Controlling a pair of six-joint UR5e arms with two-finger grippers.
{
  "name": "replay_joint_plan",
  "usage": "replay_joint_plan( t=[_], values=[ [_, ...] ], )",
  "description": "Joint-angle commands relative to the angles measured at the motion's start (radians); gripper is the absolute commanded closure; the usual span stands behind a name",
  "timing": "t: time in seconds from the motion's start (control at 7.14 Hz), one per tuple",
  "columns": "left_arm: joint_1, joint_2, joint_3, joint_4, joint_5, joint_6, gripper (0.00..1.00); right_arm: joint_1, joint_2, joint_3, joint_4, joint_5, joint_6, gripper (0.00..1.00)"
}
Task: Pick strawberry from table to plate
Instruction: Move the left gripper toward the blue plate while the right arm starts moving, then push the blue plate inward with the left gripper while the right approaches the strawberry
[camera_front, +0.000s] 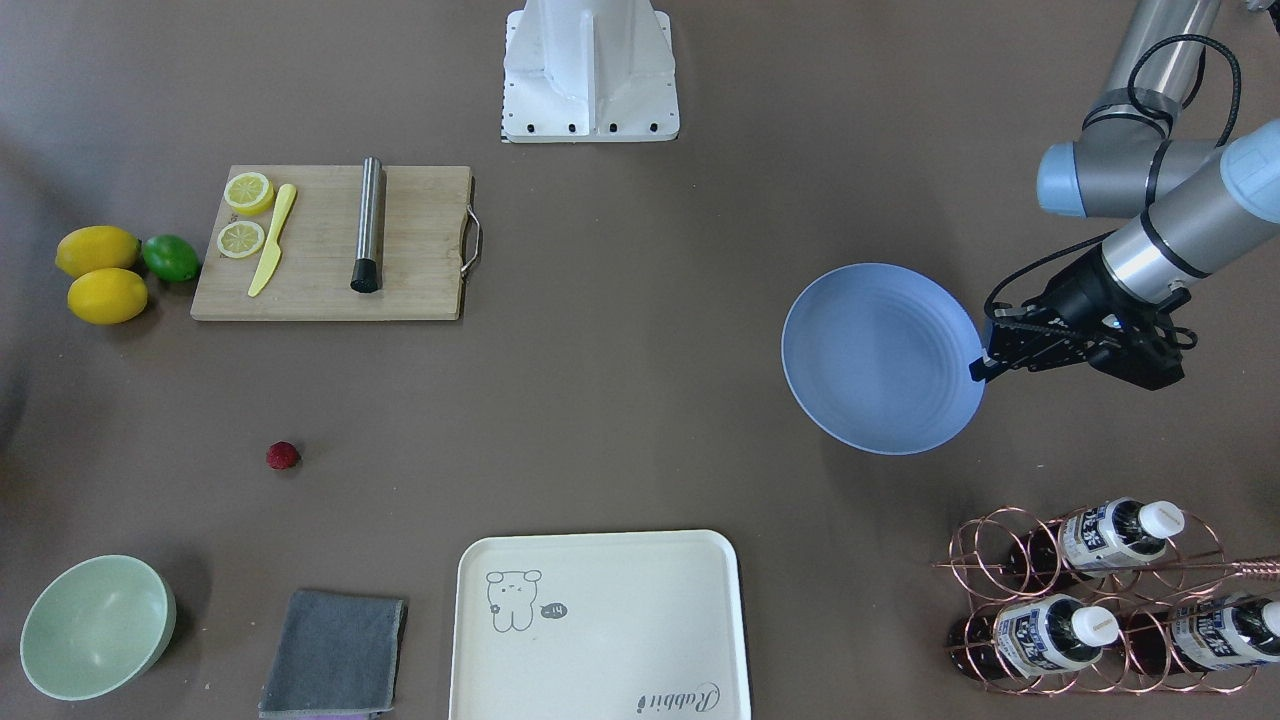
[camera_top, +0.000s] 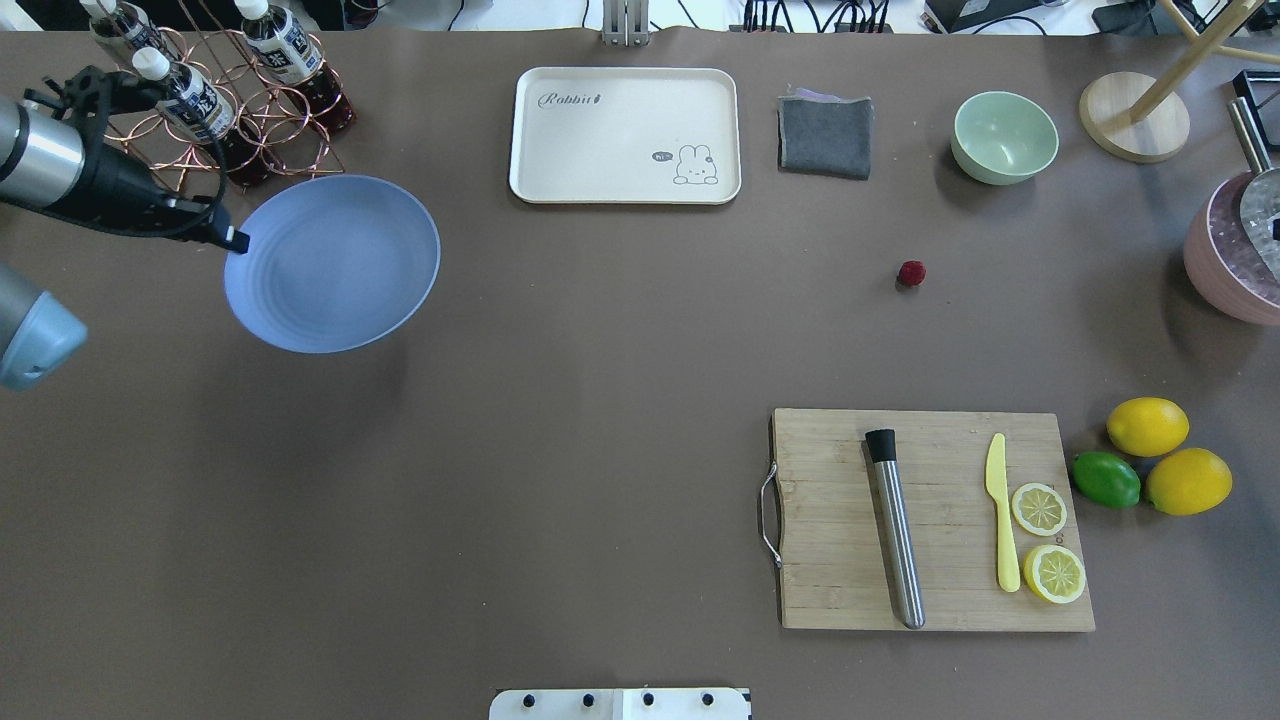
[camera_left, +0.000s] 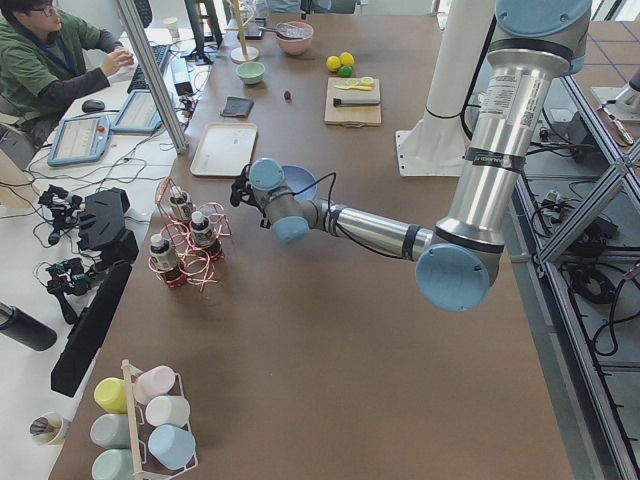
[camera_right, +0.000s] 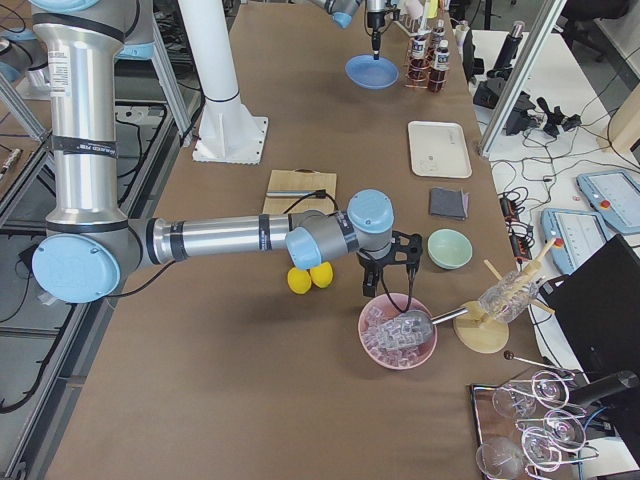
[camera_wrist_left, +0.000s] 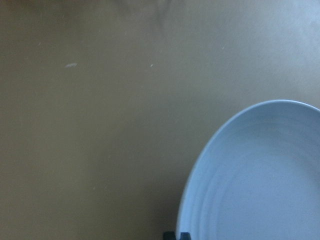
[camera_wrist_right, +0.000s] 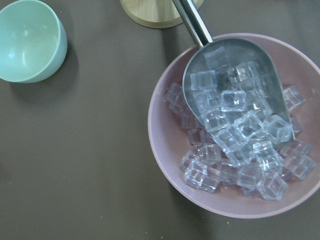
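Note:
The strawberry (camera_front: 283, 456) (camera_top: 911, 273), a tiny dark-red berry, lies alone on the brown table (camera_front: 620, 400), far from both grippers. My left gripper (camera_front: 983, 366) (camera_top: 237, 240) is shut on the rim of the blue-grey plate (camera_front: 880, 360) (camera_top: 335, 262). The plate is tilted and casts an offset shadow on the table, and nothing lies in it. In the left wrist view the plate (camera_wrist_left: 260, 175) fills the lower right. My right gripper (camera_right: 386, 282) hangs over a pink bowl of ice, wide open.
A wooden cutting board (camera_front: 330, 243) carries lemon slices, a yellow knife and a steel muddler, with two lemons and a lime (camera_front: 170, 257) beside it. A cream tray (camera_front: 600, 625), grey cloth (camera_front: 335, 652), green bowl (camera_front: 95, 625) and bottle rack (camera_front: 1100, 600) line the operators' side. A person sits at the desk (camera_left: 50, 60).

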Motion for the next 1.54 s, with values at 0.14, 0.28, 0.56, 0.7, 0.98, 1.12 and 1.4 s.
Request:
replay_joint_plan(
  t=[0.14,0.28,0.56,0.7,0.98,1.12,1.4],
  values=[
    [0.241,-0.174,-0.197,0.315,0.237,-0.228,1.0,-0.165,0.142,-0.025,-0.002,-0.089,0.183,0.0],
    [0.337,-0.229,-0.197,0.341,0.337,-0.295,1.0,-0.197,0.177,-0.046,-0.004,-0.115,0.198,0.0],
    [0.489,-0.286,-0.174,0.343,0.51,-0.382,1.0,-0.287,0.271,-0.106,0.001,-0.192,0.308,0.0],
    [0.511,-0.286,-0.126,0.321,0.549,-0.382,1.0,-0.315,0.286,-0.132,0.009,-0.214,0.321,0.0],
    [0.542,-0.283,0.008,0.173,0.618,-0.381,1.0,-0.36,0.336,-0.151,0.009,-0.244,0.373,0.0],
    [0.542,-0.276,0.043,0.109,0.617,-0.381,1.0,-0.378,0.348,-0.152,0.009,-0.257,0.402,0.0],
    [0.542,-0.274,0.005,0.115,0.605,-0.381,1.0,-0.378,0.348,-0.152,0.009,-0.255,0.401,0.0]
  ],
)
